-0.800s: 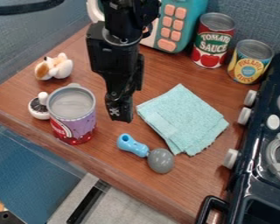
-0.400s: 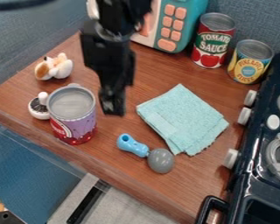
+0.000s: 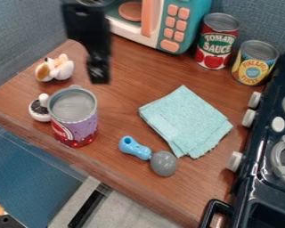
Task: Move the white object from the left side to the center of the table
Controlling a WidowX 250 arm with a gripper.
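White object: two candidates, both at the left of the surface (image 3: 118,104), can't tell which is meant. One is a small rounded figure (image 3: 61,70), white with orange-brown patches, lumpy shape, near the back left edge. The other is a round black-and-white piece (image 3: 39,114) with a white knob on top, just beside the purple can (image 3: 82,127); can't tell if they touch.

One gripper (image 3: 99,81), black, over the left part of the surface, right of the rounded figure. Jaws: can't tell how far open; holding nothing.

Cans: three, all upright cylinders. Purple one is open-topped, grey inside, red band at the base. The other two are at the back right: red-and-green label (image 3: 216,44), then yellow-and-blue label (image 3: 254,64).

One cloth (image 3: 186,120), light teal, textured, folded, lying flat mid-surface. One utensil (image 3: 135,148) near the front edge: smooth blue handle, grey ball end.

One toy microwave (image 3: 194,22) at the back: teal and white, orange handle, seven rounded orange buttons.

One stove (image 3: 258,178) along the right: glossy black, three white side knobs, two grey burner rings partly in frame.

Surface is brown wood grain.
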